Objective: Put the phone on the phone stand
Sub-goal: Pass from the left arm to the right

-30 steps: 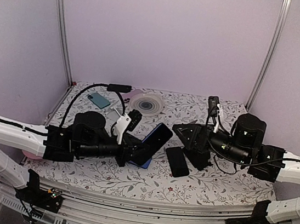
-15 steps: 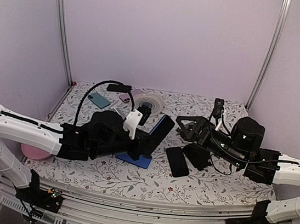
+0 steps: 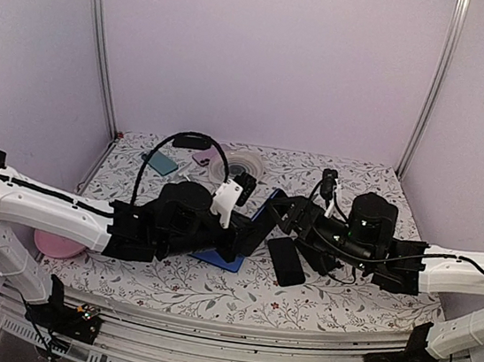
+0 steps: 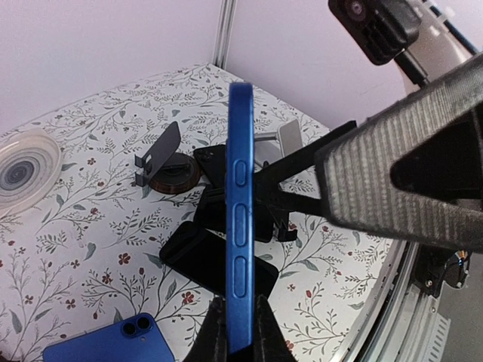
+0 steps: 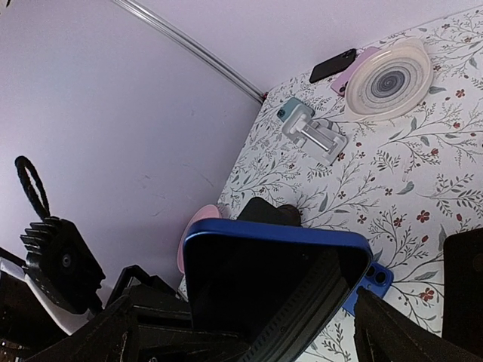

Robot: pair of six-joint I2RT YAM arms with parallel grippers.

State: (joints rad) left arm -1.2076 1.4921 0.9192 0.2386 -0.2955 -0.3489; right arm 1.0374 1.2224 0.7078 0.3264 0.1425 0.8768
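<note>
Left gripper (image 4: 235,332) is clamped across the flat faces of the blue phone (image 4: 240,188), which is held edge-up above the table (image 4: 75,226) between the open jaws of the right gripper (image 5: 260,335). Stiff, glassy and likely slippery, it is best pinched by its faces, clear of the side buttons (image 4: 242,226).

The blue phone (image 4: 240,219) is held upright on edge, raised at the scene's middle, side buttons showing. The black phone stand (image 4: 160,154), backrest tilted, is set farther right.
</note>
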